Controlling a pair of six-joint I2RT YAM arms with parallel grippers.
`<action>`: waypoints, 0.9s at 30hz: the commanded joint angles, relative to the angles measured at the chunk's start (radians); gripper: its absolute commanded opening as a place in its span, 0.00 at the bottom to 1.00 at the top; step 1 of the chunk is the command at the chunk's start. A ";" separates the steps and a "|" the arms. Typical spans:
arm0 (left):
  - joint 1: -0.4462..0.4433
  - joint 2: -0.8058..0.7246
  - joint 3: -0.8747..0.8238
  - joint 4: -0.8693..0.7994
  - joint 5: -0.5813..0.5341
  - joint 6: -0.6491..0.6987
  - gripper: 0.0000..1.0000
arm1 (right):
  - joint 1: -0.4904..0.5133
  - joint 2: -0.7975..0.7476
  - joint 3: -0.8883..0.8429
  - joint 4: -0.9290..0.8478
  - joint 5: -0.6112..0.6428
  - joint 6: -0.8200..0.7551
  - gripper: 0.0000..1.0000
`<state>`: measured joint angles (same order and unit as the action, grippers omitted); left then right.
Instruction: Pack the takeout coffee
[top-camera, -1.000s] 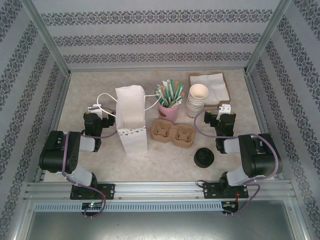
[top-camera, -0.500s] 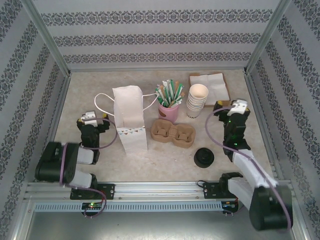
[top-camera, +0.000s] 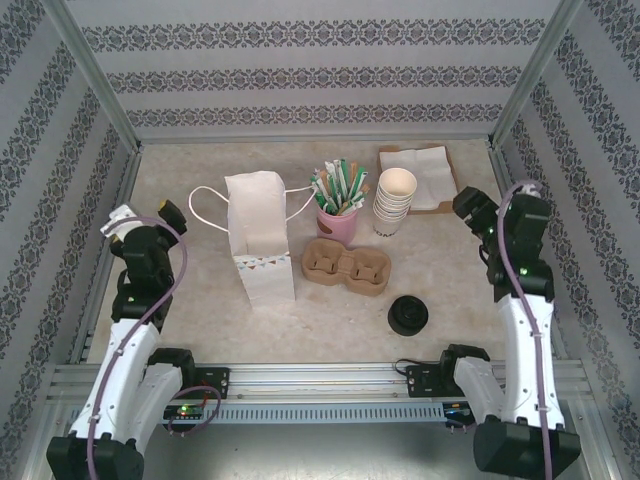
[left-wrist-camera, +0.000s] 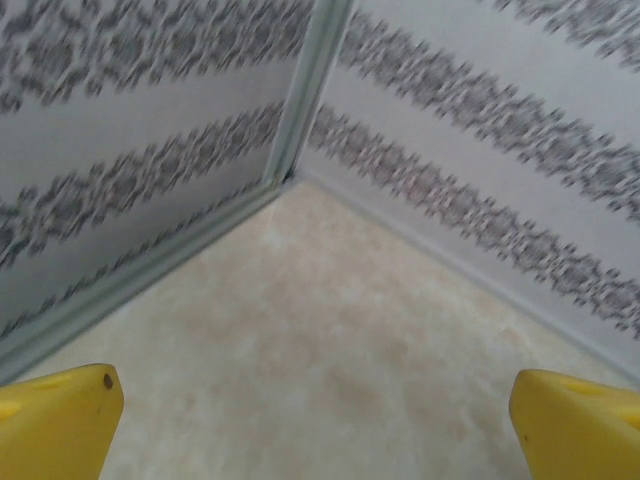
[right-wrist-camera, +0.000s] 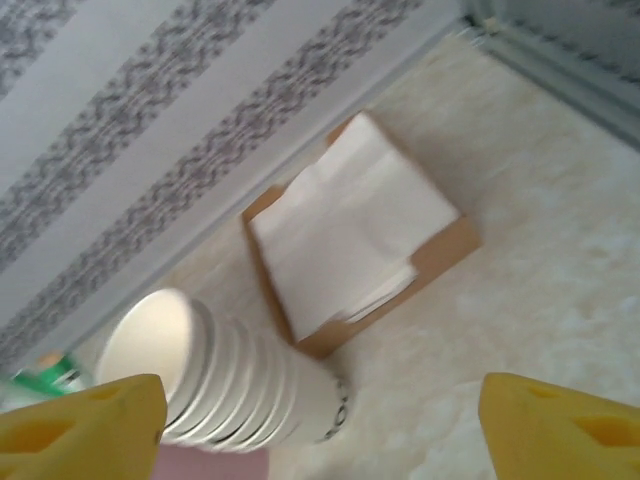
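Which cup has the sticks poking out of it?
The pink cup beside the white bag. The stack of cream cups looks empty on top, and the black coffee cup has a lid.

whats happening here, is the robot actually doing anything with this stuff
A two-arm robot is set up to pack a takeout coffee, but nothing is in hand yet. The left gripper and the right gripper are both open and empty, up near the side walls. The takeout coffee, a dark lidded cup, stands on the table near the front, to the right of the cardboard cup carrier. The white paper bag stands upright on the carrier's other side.
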<state>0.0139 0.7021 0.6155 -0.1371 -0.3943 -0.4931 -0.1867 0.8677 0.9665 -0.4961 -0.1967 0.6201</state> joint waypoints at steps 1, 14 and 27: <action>0.018 0.006 0.103 -0.404 0.030 -0.141 1.00 | 0.062 0.065 0.123 -0.201 -0.137 0.035 0.70; 0.034 -0.120 0.276 -0.493 0.409 -0.006 1.00 | 0.352 0.346 0.331 -0.246 0.125 0.057 0.48; 0.034 -0.195 0.311 -0.497 0.570 -0.016 1.00 | 0.361 0.547 0.413 -0.187 0.169 0.088 0.38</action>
<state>0.0399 0.5106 0.8856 -0.5976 0.1379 -0.5278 0.1642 1.4006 1.3445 -0.6960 -0.0765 0.6910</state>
